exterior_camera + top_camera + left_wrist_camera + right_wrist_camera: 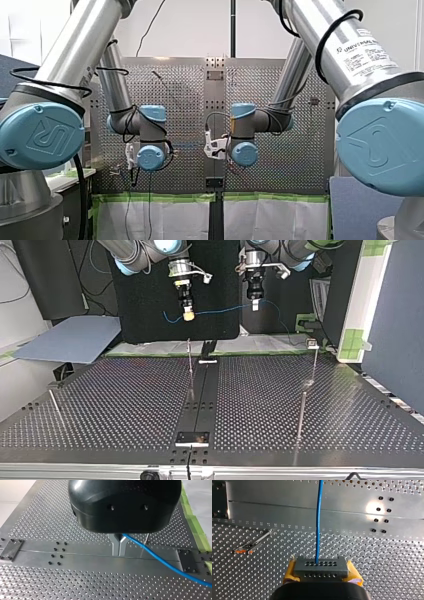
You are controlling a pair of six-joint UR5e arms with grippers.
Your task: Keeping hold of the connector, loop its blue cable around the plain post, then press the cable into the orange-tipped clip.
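Observation:
In the right wrist view, my right gripper's (321,578) yellow pads (290,573) are shut on a grey connector (321,567). Its blue cable (319,517) runs straight ahead over the perforated table. In the left wrist view, my left gripper (119,551) is shut on the blue cable (160,560), metal fingers (115,545) pinched together. In the top view, both grippers hang high above the table: my right gripper (188,315) at the left, my left gripper (255,304) at the right, and the cable (220,310) strung between them. An orange-tipped clip (249,546) lies beside my right gripper.
In the top view, thin metal posts stand on the table: one near the middle (190,365), two at the right (301,415) (314,360), and one leaning at the left (55,407). A dark rail (200,400) runs down the table's middle. Green-taped panels border the far edge.

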